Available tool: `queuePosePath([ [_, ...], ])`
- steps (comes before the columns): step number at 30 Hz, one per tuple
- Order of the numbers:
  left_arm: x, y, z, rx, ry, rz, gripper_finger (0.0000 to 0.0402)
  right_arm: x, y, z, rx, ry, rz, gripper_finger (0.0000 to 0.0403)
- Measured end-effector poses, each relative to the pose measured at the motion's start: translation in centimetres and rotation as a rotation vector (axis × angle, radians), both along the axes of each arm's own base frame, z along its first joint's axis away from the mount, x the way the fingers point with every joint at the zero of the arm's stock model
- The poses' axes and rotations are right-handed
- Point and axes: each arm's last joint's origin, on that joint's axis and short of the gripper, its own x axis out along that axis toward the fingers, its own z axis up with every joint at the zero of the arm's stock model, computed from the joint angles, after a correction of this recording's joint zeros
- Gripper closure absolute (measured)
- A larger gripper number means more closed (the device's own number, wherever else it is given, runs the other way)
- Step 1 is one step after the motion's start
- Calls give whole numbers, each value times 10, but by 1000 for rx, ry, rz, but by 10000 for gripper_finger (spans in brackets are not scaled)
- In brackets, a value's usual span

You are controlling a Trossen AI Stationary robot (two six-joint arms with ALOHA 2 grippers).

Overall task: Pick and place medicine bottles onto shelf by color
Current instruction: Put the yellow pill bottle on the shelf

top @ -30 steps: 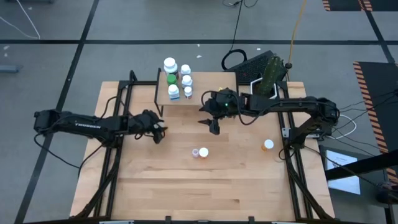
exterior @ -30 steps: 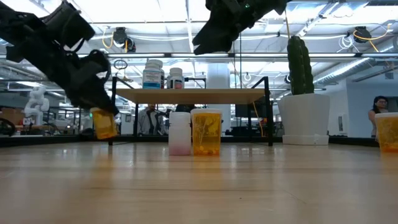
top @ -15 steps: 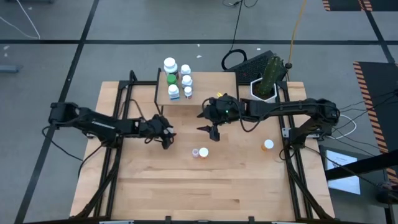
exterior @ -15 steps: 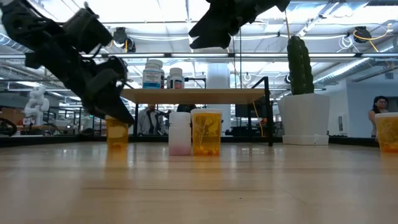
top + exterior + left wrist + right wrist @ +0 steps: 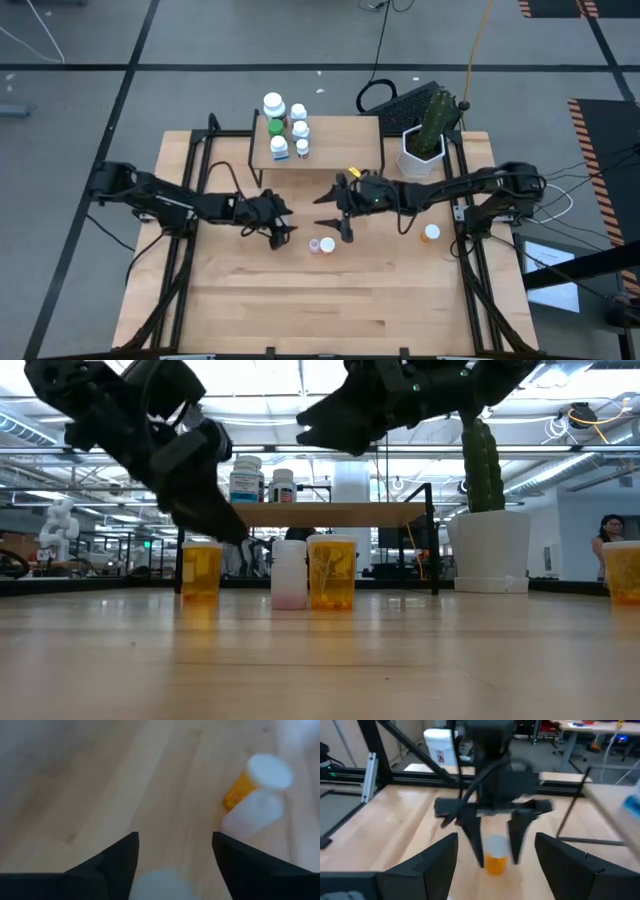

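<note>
The left gripper (image 5: 284, 232) stands low over the middle of the light-wood tabletop (image 5: 250, 310), its dark fingers apart on either side of a small orange pill bottle with a white cap (image 5: 201, 569) that rests upright on the wood; the right wrist view shows daylight between each finger and the bottle's body, so it looks set down rather than gripped. Just beside it, toward the right edge, stand a pale purplish-white bottle (image 5: 314, 246) and a second orange white-capped bottle (image 5: 328, 244), touching or nearly so, and the right gripper (image 5: 344, 226) hovers above that pair with its jaws spread and nothing between them. A further orange bottle (image 5: 431, 233) sits alone near the right edge. The low light-wood shelf on thin black legs (image 5: 345, 140) stands at the far edge, with six bottles clustered on its left half (whites, a green-capped one). The step in hand seems to be gathering the orange bottles near the centre; next, the right gripper would need to go to the orange bottle the left gripper has just set down without knocking its neighbour.
</note>
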Motion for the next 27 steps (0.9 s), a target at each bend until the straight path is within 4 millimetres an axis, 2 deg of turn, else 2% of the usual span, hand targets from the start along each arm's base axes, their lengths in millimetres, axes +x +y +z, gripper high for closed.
queuePosePath([
  [4,-1,0,17,15,9,-11,108,9,7,-17,5,28,19,128],
  [8,-10,0,38,48,-11,25,80,29,8,-40,39,46,12,102],
  [12,-28,-2,60,137,-80,124,76,60,2,-62,28,77,1,77],
  [16,-47,-7,75,206,-152,189,92,97,-2,-70,-7,107,5,56],
  [18,-56,-10,77,223,-159,194,102,112,-4,-75,-16,140,-2,50],
  [22,-67,-16,74,246,-174,194,123,129,-9,-87,-33,194,-52,49],
  [27,-75,-18,62,275,-166,238,145,133,-18,-99,-36,241,-91,49],
])
